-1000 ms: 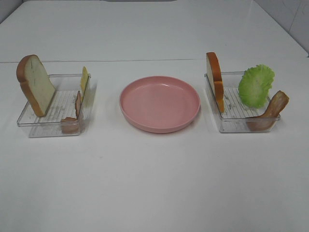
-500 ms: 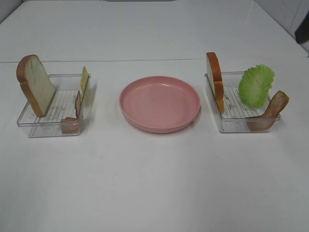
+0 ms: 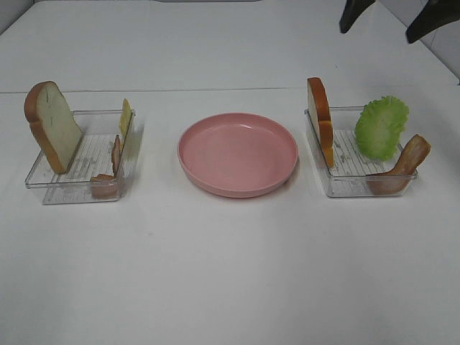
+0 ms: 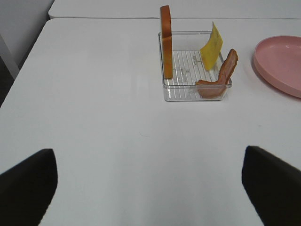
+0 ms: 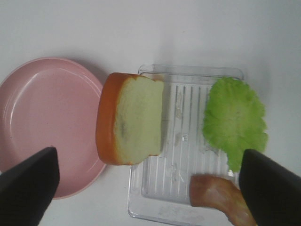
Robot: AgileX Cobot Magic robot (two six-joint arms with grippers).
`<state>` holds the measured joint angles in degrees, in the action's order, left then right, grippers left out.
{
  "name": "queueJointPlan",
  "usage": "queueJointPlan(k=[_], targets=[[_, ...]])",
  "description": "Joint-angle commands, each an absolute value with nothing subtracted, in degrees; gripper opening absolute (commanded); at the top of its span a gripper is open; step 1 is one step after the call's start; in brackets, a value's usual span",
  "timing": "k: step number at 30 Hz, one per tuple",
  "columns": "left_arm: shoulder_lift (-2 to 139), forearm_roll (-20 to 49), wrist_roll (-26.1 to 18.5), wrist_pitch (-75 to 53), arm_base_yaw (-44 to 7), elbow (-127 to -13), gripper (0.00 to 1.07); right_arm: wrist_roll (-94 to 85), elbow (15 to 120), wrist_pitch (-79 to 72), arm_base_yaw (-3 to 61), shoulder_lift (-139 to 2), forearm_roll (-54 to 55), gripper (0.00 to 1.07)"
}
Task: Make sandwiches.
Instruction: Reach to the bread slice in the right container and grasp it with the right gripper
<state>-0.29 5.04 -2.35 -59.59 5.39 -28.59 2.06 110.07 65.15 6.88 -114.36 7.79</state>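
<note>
The sandwich pieces stand apart in two clear trays. The left tray holds an upright bread slice, yellow cheese and a meat strip. The right tray holds a second bread slice, a lettuce leaf and another meat strip. My right gripper hangs open above and behind the right tray, with the bread and lettuce below it. My left gripper is open over bare table, well short of the left tray.
A round pink plate sits between the trays with nothing on it. The white table runs wide in front of the trays. A seam in the tabletop crosses behind them.
The right gripper's dark fingers have come into the top right of the exterior view. The food, the trays and the plate have not moved.
</note>
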Motion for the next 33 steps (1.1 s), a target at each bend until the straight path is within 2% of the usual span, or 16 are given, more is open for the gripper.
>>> queueJointPlan(k=[1, 7, 27, 29, 30, 31, 32, 33], targets=[[-1.15, 4.87, -2.23, -59.3, 5.67, -28.53, 1.0, 3.21, 112.41, 66.0, 8.54, -118.09, 7.62, 0.98], [-1.15, 4.87, -2.29, -59.3, 5.67, -28.53, 1.0, 3.9, 114.88, 64.52, 11.12, -125.54, 7.1, 0.98], [-1.15, 4.76, -2.29, -59.3, 5.67, -28.53, 1.0, 3.9, 114.99, 59.87, 11.0, -133.67, 6.93, 0.96], [-1.15, 4.76, -2.29, -59.3, 5.67, -28.53, 1.0, 3.78, 114.99, 60.05, 11.0, -133.67, 6.65, 0.81], [-1.15, 4.76, -2.29, -59.3, 5.67, -28.53, 1.0, 3.78, 114.99, 60.05, 11.0, -133.67, 6.65, 0.81], [-1.15, 4.76, -2.29, -59.3, 5.67, -28.53, 1.0, 3.84, 114.99, 60.56, 11.0, -133.67, 5.84, 0.62], [-1.15, 4.76, -2.29, -59.3, 5.67, -28.53, 1.0, 3.84, 114.99, 60.56, 11.0, -133.67, 5.84, 0.62], [-1.15, 4.76, -2.29, -59.3, 5.67, -28.53, 1.0, 4.24, 114.99, 60.96, 11.0, -133.67, 5.21, 0.49]])
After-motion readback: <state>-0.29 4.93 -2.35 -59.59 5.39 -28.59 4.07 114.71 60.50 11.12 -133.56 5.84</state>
